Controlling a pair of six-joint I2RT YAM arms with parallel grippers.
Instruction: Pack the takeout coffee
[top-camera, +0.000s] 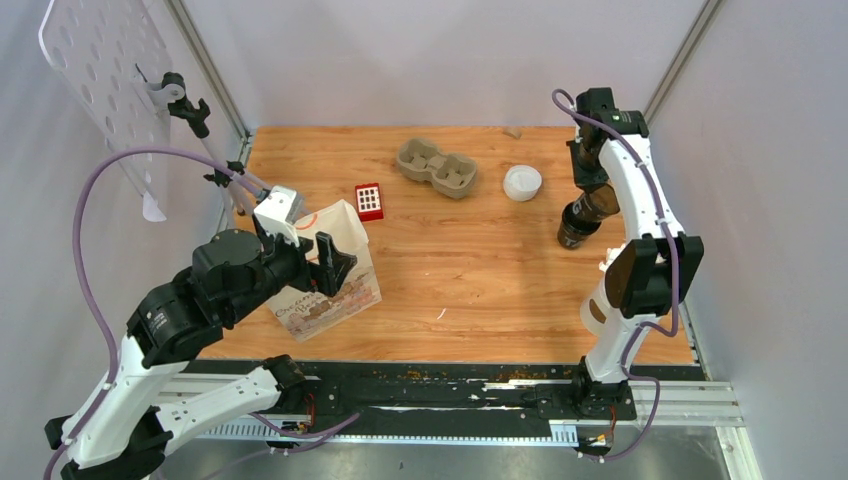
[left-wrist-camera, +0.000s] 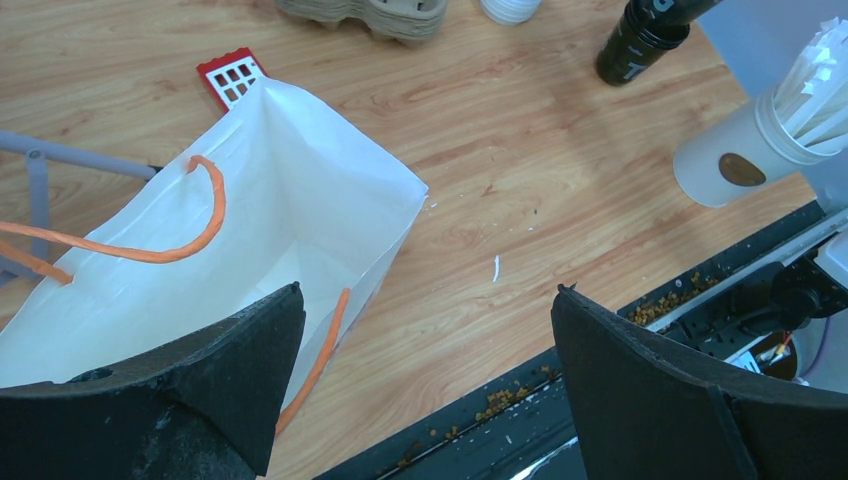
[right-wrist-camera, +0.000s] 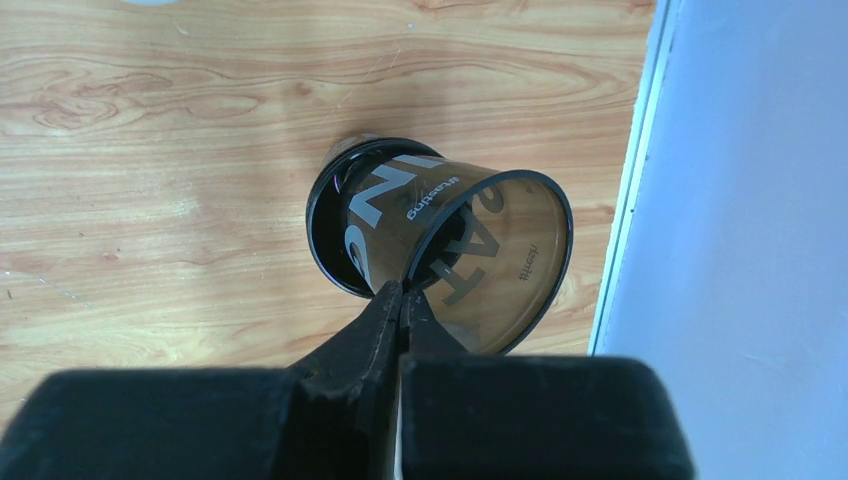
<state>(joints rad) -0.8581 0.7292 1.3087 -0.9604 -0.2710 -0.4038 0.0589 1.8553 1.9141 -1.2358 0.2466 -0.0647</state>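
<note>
Right hand is clamped fully shut on the rim of the coffee cup, pinching the wall, so it's got it. Cup is near the right edge of the surface, lidless, tipped a bit with its mouth toward the wrist; can't tell if the base touches the wood. White lid lies toward the far edge, just beside the pulp tray, both to the cup's left. Paper bag is well apart near the left edge, with the left hand spread wide and empty over it. My guess: right arm does the carrying.
</note>
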